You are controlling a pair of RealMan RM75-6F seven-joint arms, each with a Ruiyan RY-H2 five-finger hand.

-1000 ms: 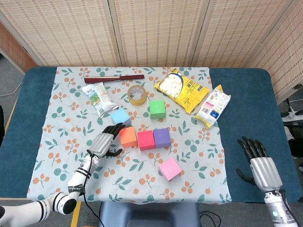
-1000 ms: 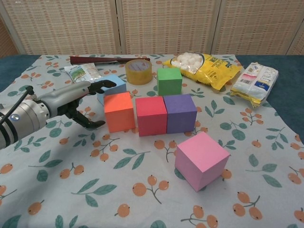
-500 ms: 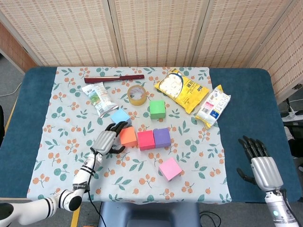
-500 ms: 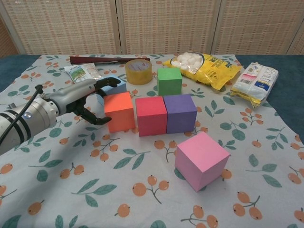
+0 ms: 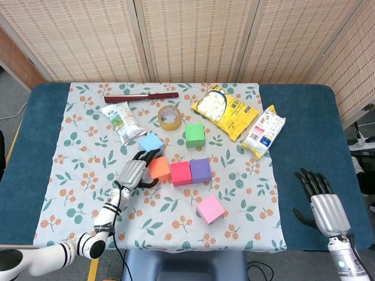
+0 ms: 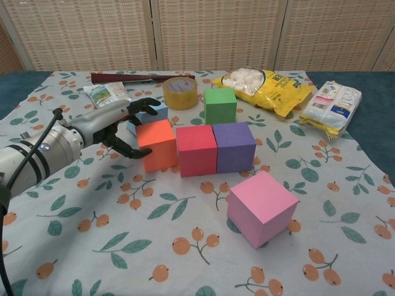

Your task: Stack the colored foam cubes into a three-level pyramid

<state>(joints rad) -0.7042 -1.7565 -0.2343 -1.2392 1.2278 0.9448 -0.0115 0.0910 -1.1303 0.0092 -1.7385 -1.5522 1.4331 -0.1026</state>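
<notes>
So the table (image 5: 293, 117) has a floral cloth (image 6: 123, 246) over it and the bottom row is basically there: orange cube (image 6: 158, 143), red cube (image 6: 196, 150) and purple cube (image 6: 234, 146) sit side by side, touching, in a line near the middle. The pink cube (image 6: 262, 206) is loose in front of that row, the green cube (image 6: 220, 105) is behind it, and the light blue cube (image 5: 150, 141) is behind the orange one, mostly hidden by the arm in the chest view.

What's changed over the last second: the left robot hand (image 6: 120, 126) has slid forward and right along the cloth. A second ago it was clearly short of the orange cube; now its fingers (image 6: 145, 105) are spread and wrapped around the cube's left side, thumb low in front, other fingers up by the top edge. Looks like contact, but nothing is lifted, so I'd call it not holding anything yet. The orange cube has shifted slightly to the right.

My read is it's either nudging the orange cube tight against the red one or reaching past for the light blue cube. Levels two and three aren't started.

The right robot hand (image 5: 322, 202) hasn't budged, fingers apart, held above the table's right edge with nothing in it.

Snack bags (image 5: 225, 111), tape roll (image 5: 169, 117) untouched.
</notes>
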